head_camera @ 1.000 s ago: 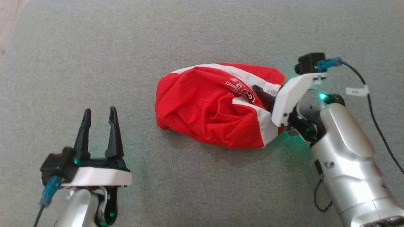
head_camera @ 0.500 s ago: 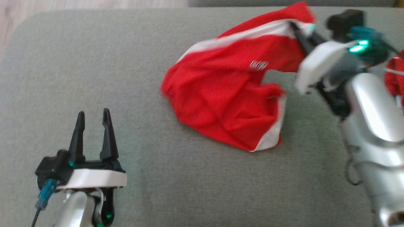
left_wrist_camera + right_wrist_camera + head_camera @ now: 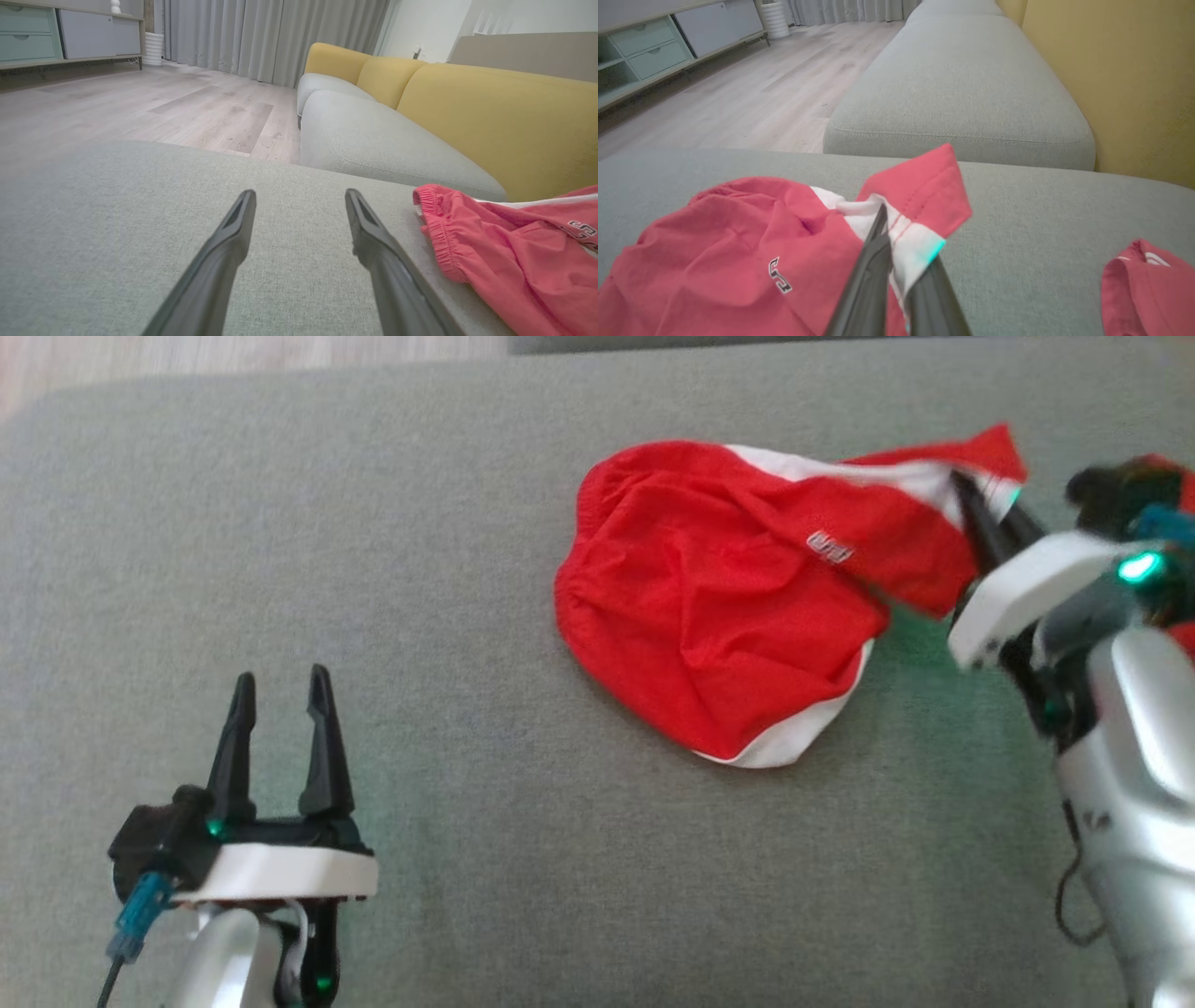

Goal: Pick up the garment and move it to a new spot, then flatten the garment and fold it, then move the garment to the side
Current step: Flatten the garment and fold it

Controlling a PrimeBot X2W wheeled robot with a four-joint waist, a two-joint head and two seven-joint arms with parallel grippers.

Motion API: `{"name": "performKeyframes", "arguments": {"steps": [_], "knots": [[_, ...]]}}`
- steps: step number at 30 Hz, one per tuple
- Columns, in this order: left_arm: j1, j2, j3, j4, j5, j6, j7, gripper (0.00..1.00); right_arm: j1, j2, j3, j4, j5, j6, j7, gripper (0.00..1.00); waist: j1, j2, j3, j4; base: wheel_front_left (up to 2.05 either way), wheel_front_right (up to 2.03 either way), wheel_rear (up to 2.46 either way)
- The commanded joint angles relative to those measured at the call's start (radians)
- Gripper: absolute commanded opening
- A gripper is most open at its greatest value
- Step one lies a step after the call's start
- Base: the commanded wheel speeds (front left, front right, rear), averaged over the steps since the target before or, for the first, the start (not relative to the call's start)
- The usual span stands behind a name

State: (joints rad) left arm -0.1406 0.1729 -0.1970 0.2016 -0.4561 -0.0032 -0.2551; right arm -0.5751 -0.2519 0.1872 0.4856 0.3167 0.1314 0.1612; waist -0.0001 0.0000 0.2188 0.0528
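Grey-seated sofa (image 3: 387,149) with mustard back cushions (image 3: 504,121). Just before its near end, a grey fabric seat (image 3: 93,233). Left of the sofa, pale wood-plank floor (image 3: 140,107); past its far end, grey curtains (image 3: 261,37); across the floor, a sideboard (image 3: 84,32) with pale green drawers (image 3: 23,32), white ribbed pot (image 3: 153,49) beside.

A grey fabric cushion (image 3: 373,569) is spreading across most of the head view, with pale wooden floor (image 3: 233,355) showing at the upper left. In the left wrist view, a grey sofa seat (image 3: 373,144) is running through the middle right below yellow backrests (image 3: 504,121). Grey curtains (image 3: 261,32) are hanging at top centre, and a white ribbed vase (image 3: 152,48) is standing upper left beside a low cabinet (image 3: 70,32). In the right wrist view, a separate small red cloth (image 3: 1134,284) is lying at the lower right.
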Motion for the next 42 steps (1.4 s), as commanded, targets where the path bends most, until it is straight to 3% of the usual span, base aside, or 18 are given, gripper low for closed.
{"name": "performKeyframes", "arguments": {"steps": [1, 6, 7, 8, 13, 17, 20, 25, 31, 36, 42], "knots": [[-0.043, 0.008, 0.028, -0.033, 0.013, -0.006, -0.007, 1.0, -0.076, 0.006, 0.002, -0.021, 0.008, -0.001, -0.024, 0.0, 0.0001, 0.0, 0.017, 0.014, 0.0, 0.0, 0.0], [-0.068, -0.004, 0.013, -0.019, 0.02, -0.022, -0.007, 1.0, -0.231, 0.003, -0.053, 0.087, 0.029, -0.001, -0.164, 0.0, 0.0001, 0.0, 0.053, 0.065, 0.0, 0.0, 0.0], [-0.071, -0.006, 0.013, -0.015, 0.02, -0.024, -0.007, 1.0, -0.247, 0.006, -0.053, 0.117, 0.035, -0.001, -0.161, 0.84, 0.0001, 0.0, 0.055, 0.072, 0.0, 0.0, 0.0], [-0.073, -0.008, 0.012, -0.011, 0.021, -0.026, -0.007, 1.0, -0.258, 0.008, -0.051, 0.156, 0.046, -0.001, -0.138, 1.0, 0.0001, 0.0, 0.056, 0.078, 0.0, 0.0, 0.0], [-0.066, -0.018, 0.02, 0.005, 0.024, -0.031, -0.007, 1.0, -0.253, 0.015, 0.016, 0.271, 0.084, -0.001, -0.052, 1.0, 0.0001, 0.0, 0.037, 0.087, 0.0, 0.0, 0.0], [-0.045, -0.018, 0.04, 0.011, 0.025, -0.03, -0.007, 1.0, -0.19, 0.007, 0.052, 0.293, 0.13, -0.001, 0.002, 1.0, 0.0001, 0.0, -0.002, 0.066, 0.0, 0.0, 0.0], [-0.025, -0.016, 0.054, 0.009, 0.027, -0.027, -0.007, 1.0, -0.122, 0.0, 0.07, 0.238, 0.162, -0.001, 0.0, 1.0, 0.0001, 0.0, -0.032, 0.04, 0.0, 0.0, 0.0], [0.006, -0.016, 0.07, -0.004, 0.03, -0.022, -0.007, 1.0, 0.041, -0.043, 0.104, 0.045, 0.172, -0.001, -0.03, 1.0, 0.0001, 0.0, -0.063, 0.003, 0.0, 0.0, 0.0], [0.022, -0.011, 0.076, -0.024, 0.032, -0.02, -0.007, 1.0, 0.199, -0.036, 0.071, -0.117, 0.128, -0.001, 0.039, 1.0, 0.0001, 0.0, -0.047, -0.017, 0.0, 0.0, 0.0], [0.005, -0.009, 0.066, -0.034, 0.036, -0.022, -0.003, 1.0, 0.204, -0.002, 0.04, -0.143, 0.079, -0.001, 0.079, 1.0, 0.0001, 0.0, -0.014, -0.006, 0.0, 0.0, 0.0], [-0.031, -0.012, 0.05, -0.032, 0.038, -0.028, 0.002, 1.0, 0.141, 0.054, -0.006, -0.081, 0.024, -0.001, 0.111, 1.0, 0.0001, 0.0, 0.034, 0.029, 0.0, 0.0, 0.0]]}}
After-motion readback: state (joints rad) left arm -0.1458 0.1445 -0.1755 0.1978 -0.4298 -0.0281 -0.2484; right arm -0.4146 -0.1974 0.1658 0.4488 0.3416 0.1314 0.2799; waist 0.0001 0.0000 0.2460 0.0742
